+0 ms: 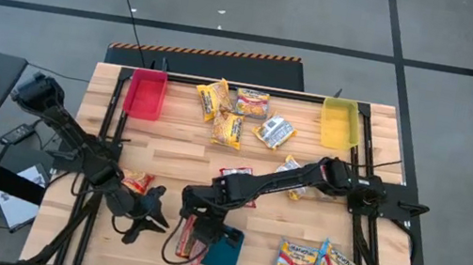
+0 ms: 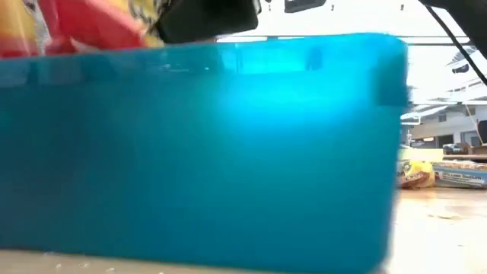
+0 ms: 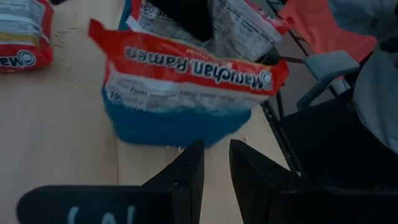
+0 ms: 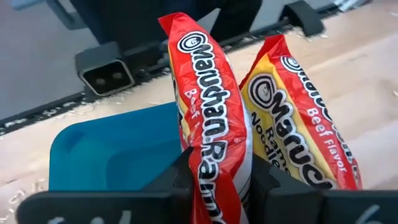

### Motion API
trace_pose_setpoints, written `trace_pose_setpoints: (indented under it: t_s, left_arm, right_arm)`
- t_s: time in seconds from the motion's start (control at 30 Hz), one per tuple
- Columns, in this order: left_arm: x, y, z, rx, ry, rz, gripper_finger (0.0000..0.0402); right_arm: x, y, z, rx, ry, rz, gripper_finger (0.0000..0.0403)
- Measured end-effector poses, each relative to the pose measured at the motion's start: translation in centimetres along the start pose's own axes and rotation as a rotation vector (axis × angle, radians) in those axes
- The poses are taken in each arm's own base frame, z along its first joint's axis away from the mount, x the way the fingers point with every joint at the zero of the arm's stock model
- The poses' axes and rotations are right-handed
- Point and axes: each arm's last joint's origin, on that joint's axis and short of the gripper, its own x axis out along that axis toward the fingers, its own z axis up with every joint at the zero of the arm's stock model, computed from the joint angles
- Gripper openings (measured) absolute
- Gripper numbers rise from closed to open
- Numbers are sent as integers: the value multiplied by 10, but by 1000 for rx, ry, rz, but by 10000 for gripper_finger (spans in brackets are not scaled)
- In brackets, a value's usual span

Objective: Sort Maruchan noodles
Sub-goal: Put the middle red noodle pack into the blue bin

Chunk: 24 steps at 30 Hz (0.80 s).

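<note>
Wooden table [image 1: 176, 156], sorting setup | right gripper [image 4: 214, 180] pinching a red Maruchan packet [image 4: 214, 112] on edge above teal bin [image 1: 225, 250], probably for dropping in | left gripper [image 3: 216, 168] nearly closed, empty, waiting alongside | other packets [image 1: 239, 114] near red bin [image 1: 145, 94] and yellow bin [image 1: 340, 123]

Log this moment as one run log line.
right claw: shut on red ramen packet, over teal bin | left claw: empty, beside the bin | second red packet: alongside

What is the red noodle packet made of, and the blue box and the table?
The red noodle packet in the right gripper looks like thin, shiny plastic film: it crinkles and catches light. The blue box seems smooth, hard plastic with rounded corners and a slight sheen. The table looks like pale wood, with plank lines and grain showing.
</note>
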Motion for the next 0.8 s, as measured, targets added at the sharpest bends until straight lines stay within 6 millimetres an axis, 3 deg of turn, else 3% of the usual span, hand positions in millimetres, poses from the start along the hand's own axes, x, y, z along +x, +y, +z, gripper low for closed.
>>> trace_pose_setpoints:
  t_s: [0.13, 0.33, 0.57, 0.67, 0.8]
  left_arm:
    - [1, 2, 1, -4, -2, 12, 79]
    - [1, 4, 1, 23, 0, 26, 79]
    - [1, 4, 1, 24, 2, 24, 79]
    - [1, 4, 0, 17, 16, 16, 79]
    - [1, 7, -4, 26, 58, 46, 79]
  right_arm:
    - [3, -6, -9, 17, 36, -27, 106]
    - [-1, -5, -1, -37, 26, -64, 148]
    - [-31, 15, 25, -9, 150, -207, 174]
    - [-41, 31, 41, 120, 189, -285, 175]
    - [-40, 49, 48, 446, 236, -355, 174]
